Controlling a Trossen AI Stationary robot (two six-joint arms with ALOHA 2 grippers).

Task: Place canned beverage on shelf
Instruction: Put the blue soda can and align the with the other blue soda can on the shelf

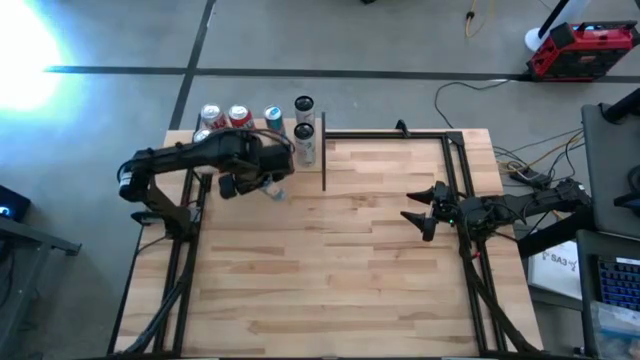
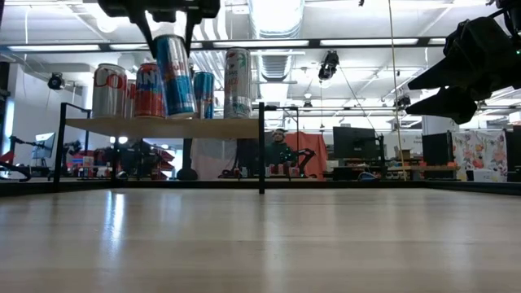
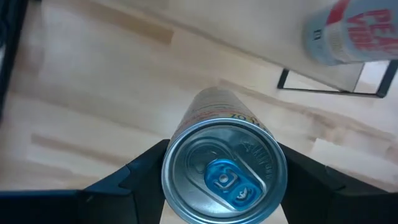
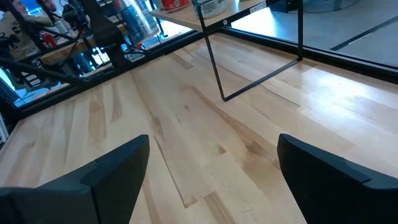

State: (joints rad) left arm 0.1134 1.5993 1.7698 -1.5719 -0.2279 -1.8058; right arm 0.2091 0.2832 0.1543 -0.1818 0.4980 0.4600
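Currently the blue can (image 2: 175, 75) hangs in the air, pinched by the left pincer (image 3: 224, 180) from above, tilted a little, its base just above the shelf (image 2: 163, 127) board's level at the shelf's front edge. From the left wrist view its silver top with a blue tab faces the camera, one dark finger (image 3: 134, 177) on each side of its body. From above, the can (image 1: 274, 188) sits just off the shelf, on the desk side, under the left arm.

Shelf: pale wood board on a thin black frame, at the desk's (image 1: 340, 250) far left corner. Already on it in the low view: a silver can with red print (image 2: 109, 90) at the left end, a red can (image 2: 149, 90) next to it, a smaller blue can (image 2: 203, 94) behind the held one, and a tall pale can (image 2: 238, 82) toward the right end. The high view shows them in two rows on the shelf, with two dark-topped cans (image 1: 304, 105) at the right end.

Right pincer (image 1: 425, 213) hovers well away from the shelf, over the desk's right side, fingers spread wide, holding nothing. Its wrist view looks across bare desk toward the shelf's black frame leg (image 4: 214, 59).
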